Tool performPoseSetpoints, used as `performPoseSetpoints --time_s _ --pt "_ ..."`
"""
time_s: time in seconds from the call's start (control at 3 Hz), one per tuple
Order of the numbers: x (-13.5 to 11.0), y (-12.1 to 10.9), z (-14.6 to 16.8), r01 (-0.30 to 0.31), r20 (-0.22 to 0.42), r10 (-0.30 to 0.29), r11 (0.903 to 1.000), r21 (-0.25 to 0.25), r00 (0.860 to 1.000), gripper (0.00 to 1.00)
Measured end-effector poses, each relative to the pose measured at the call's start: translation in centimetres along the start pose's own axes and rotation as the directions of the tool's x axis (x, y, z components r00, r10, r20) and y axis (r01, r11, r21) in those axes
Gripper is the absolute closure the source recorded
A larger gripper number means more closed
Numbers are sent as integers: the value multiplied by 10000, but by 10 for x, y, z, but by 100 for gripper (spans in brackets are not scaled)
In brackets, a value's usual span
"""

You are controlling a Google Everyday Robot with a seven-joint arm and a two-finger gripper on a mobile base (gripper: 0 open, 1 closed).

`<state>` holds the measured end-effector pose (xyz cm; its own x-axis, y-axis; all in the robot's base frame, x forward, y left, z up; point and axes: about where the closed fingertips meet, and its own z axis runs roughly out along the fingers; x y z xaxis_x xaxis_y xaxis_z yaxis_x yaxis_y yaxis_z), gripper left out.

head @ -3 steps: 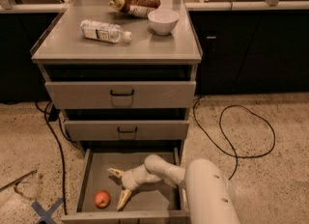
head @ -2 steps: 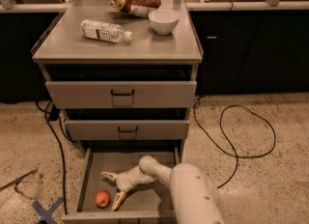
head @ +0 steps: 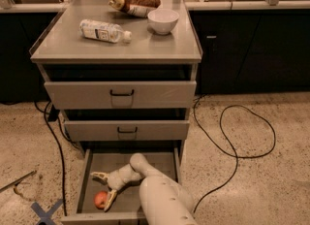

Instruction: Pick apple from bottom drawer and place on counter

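The bottom drawer (head: 160,163) is pulled open at the foot of the cabinet. The small red-orange apple (head: 100,199) lies on its grey floor at the front left. My white arm reaches down into the drawer. My gripper (head: 103,188) is open, its two tan fingers spread, one finger (head: 99,175) behind the apple and the other right beside it on its right. The apple sits close to the gap between the fingers, not gripped. The counter (head: 145,47) is the grey top of the cabinet.
On the counter lie a plastic water bottle (head: 104,30), a white bowl (head: 162,21) and a brown snack bag (head: 135,1). The two upper drawers (head: 121,94) are shut. A black cable (head: 232,136) loops on the floor at right; blue tape (head: 46,212) marks the floor at left.
My gripper has moved left across the drawer floor toward the apple, and its fingers now stand around it. The apple has not moved.
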<state>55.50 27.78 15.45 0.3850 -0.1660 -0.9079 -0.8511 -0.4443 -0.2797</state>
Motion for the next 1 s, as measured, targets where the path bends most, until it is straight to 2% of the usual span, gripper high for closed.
performPoseSetpoints --time_s 0.33,0.67,1.0 --pt "5 -22 -13 229 -236 -221 9992 334 9995 0" --pt "5 -22 -13 228 -235 -220 9992 334 9995 0" --pt "3 -11 2 42 74 -43 9998 216 10000 0"
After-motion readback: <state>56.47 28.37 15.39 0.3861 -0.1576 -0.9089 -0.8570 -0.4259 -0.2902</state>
